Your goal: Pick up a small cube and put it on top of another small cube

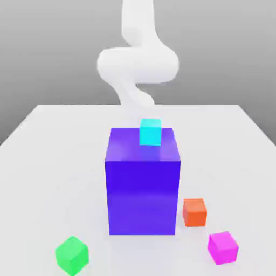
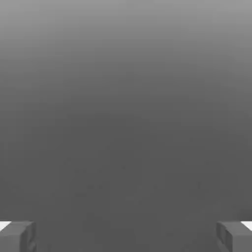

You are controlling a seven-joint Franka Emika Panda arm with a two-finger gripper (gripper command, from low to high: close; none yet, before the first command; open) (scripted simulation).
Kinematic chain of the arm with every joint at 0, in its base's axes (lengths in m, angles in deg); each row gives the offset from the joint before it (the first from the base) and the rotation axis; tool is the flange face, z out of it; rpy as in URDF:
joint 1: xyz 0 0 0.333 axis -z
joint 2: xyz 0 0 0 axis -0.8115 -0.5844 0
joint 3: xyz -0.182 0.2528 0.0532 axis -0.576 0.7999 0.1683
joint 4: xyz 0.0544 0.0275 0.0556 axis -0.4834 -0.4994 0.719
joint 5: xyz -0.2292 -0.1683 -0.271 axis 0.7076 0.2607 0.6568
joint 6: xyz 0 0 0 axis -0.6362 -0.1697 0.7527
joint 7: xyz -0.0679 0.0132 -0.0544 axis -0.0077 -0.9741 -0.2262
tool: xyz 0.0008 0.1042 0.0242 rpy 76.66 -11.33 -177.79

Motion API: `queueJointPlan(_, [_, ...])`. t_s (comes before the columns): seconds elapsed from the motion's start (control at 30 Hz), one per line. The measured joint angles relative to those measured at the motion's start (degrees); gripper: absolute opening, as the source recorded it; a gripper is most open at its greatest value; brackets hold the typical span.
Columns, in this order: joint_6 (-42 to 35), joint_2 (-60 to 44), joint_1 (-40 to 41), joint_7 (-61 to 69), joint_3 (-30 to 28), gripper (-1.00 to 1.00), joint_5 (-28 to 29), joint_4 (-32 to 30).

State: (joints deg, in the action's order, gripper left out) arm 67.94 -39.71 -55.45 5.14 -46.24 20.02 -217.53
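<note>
The cyan cube (image 1: 150,132) sits atop the tall purple block (image 1: 142,183), likely the raised spot to stack or fetch from, while the gripper (image 2: 126,235) hangs with fingers spread wide, holding nothing.

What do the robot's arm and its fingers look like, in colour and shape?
The arm is plain white, smooth and rounded, with thick tube-like segments and no visible cables or markings. In the hand view, the fingers are grey and blocky with flat faces, and a white patch shows at each one's outer top edge.
</note>
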Motion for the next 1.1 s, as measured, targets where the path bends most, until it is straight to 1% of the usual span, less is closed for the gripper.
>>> queueJointPlan(0.3, [7.64,-19.01,-4.11,-1.15,3.36,0.0,-2.47,-3.01])
queueJointPlan(0.5, [12.68,-31.45,-6.18,-3.35,6.51,0.0,-2.07,-4.99])
queueJointPlan(0.63, [16.07,-39.82,-8.52,-5.96,8.17,0.0,-0.17,-6.33])
queueJointPlan(0.77, [19.39,-48.22,-10.89,-9.48,8.32,0.0,2.97,-7.64])
queueJointPlan(0.87, [22.04,-54.51,-13.1,-12.32,7.66,0.0,5.69,-8.41])
queueJointPlan(1.03, [29.6,-64.89,-15.81,-14.92,4.84,0.0,8.85,-6.77])
queueJointPlan(1.07, [30.43,-65.95,-16.07,-15.13,4.54,-1.0,9.12,-6.56])
queueJointPlan(1.1, [30.43,-65.95,-16.07,-15.13,4.54,-1.0,9.12,-6.56])
